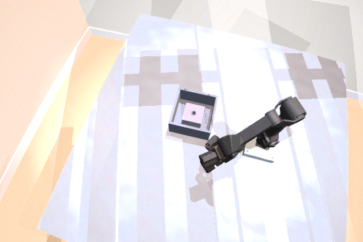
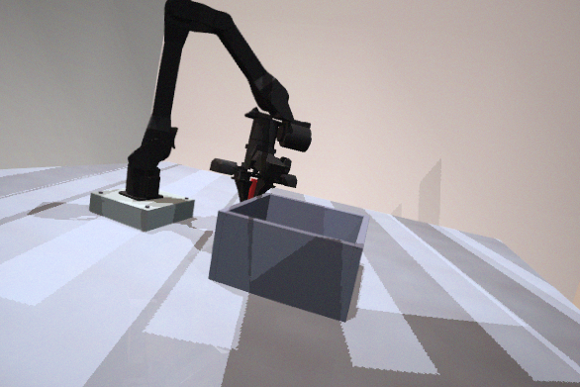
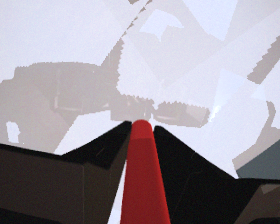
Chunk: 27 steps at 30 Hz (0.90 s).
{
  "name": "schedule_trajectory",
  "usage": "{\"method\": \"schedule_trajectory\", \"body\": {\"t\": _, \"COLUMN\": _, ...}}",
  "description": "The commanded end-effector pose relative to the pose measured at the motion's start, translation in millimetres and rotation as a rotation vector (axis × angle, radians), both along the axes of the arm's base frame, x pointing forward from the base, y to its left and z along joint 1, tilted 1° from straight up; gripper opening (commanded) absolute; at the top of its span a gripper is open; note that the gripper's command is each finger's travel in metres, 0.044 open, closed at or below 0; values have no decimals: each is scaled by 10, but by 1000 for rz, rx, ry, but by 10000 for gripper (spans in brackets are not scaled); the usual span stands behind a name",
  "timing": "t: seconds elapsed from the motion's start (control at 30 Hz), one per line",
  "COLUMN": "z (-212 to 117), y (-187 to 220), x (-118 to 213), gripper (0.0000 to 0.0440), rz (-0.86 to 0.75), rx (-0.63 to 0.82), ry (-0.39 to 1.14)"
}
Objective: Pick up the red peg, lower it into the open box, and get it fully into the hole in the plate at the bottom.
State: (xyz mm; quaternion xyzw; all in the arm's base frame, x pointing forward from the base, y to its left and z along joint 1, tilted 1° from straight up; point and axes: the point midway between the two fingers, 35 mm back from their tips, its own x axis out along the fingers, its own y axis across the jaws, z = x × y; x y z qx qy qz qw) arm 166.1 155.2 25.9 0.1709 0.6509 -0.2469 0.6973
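Note:
The red peg (image 2: 252, 186) (image 3: 143, 185) is between the fingers of my gripper (image 2: 249, 197) (image 3: 142, 130), which is shut on it. In the wrist view the peg runs up from the bottom edge between the two black fingers. The lower end of the peg is hidden behind the box in the exterior view, and the arm hides the peg in the top view. The open grey box (image 1: 189, 131) (image 2: 292, 263) stands beside the gripper, which is outside it. The pale pink plate (image 1: 189, 107) with a round hole lies inside the box; the hole looks empty.
The arm's pale base block (image 1: 258, 157) (image 2: 121, 214) stands on the table, and its dark side shows at the right edge of the wrist view. The box walls stand up around the plate. Striped light and shadow fall across the table (image 1: 148, 186) (image 2: 163, 357).

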Motion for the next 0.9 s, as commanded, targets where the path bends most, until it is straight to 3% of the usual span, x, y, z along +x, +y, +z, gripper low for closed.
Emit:
{"method": "schedule_trajectory", "body": {"t": 0.0, "z": 210, "y": 16, "x": 109, "gripper": 0, "rz": 6, "rx": 5, "ry": -42}}
{"method": "schedule_trajectory", "body": {"t": 0.4, "z": 775, "y": -64, "x": 436, "gripper": 0, "rz": -73, "rx": 5, "ry": -150}}
{"method": "schedule_trajectory", "body": {"t": 0.87, "z": 1007, "y": -456, "x": 947, "gripper": 0, "rz": -241, "rx": -32, "ry": -246}}
